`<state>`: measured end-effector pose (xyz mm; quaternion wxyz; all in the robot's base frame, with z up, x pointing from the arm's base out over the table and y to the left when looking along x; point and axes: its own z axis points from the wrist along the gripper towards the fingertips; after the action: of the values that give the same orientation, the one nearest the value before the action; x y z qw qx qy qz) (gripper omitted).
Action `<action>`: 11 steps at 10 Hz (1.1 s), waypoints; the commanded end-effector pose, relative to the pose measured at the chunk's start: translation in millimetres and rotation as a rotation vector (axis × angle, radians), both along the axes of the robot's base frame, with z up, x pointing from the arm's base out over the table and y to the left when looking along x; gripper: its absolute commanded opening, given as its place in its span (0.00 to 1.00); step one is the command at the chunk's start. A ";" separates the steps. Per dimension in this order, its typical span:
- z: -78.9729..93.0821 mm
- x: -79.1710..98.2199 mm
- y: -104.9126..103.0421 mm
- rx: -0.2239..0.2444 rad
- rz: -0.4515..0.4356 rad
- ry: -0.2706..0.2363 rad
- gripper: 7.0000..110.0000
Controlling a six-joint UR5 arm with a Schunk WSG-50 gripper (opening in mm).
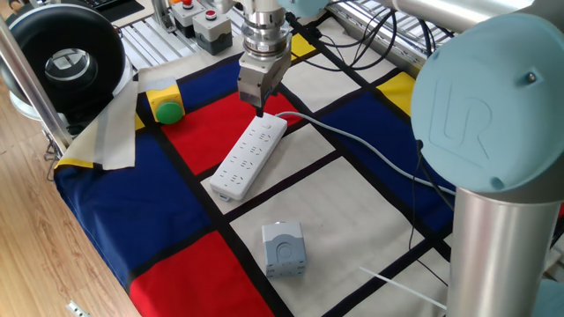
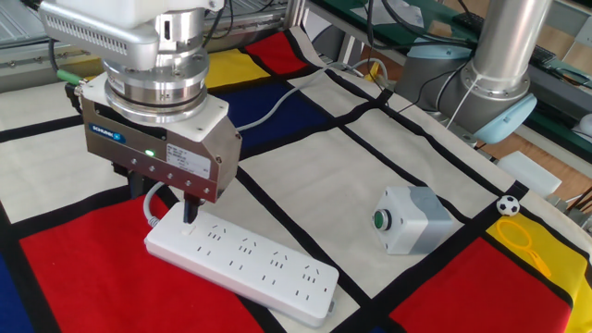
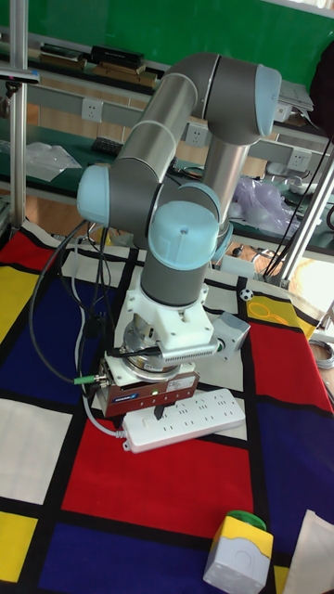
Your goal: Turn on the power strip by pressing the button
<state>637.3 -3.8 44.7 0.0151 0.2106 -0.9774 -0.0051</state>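
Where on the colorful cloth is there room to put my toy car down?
The white square between the power strip and the grey cube-shaped box is bare, and so is the blue patch left of the strip. It is crowded at the strip's corded end, where the gripper hangs, and near the green dome button.

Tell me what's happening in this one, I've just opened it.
A single robot arm is working on a white power strip lying partly on a red patch and partly on a white patch of the checkered cloth. Its gripper is straight above the strip's corded end, the fingers pointing down at the spot where the switch sits, at or just above the surface; contact cannot be confirmed. The grey button box and the green-and-yellow button sit apart, untouched.
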 end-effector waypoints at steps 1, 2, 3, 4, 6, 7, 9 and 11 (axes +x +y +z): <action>-0.8 -0.8 7.1 0.033 -0.005 0.011 0.57; -2.7 -0.3 11.1 0.049 -0.042 0.013 0.57; 1.1 -1.5 15.2 0.058 -0.078 0.022 0.57; 6.9 -8.6 7.8 0.022 -0.072 0.046 0.57; 10.2 -0.9 10.3 0.035 -0.094 0.010 0.36; 7.4 0.0 12.3 0.041 -0.121 0.013 0.36; 7.1 1.1 20.9 0.069 -0.114 0.014 0.36; 5.5 6.8 14.0 0.040 -0.116 -0.009 0.36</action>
<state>638.1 10.4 49.9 0.0158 0.1613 -0.9864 -0.0266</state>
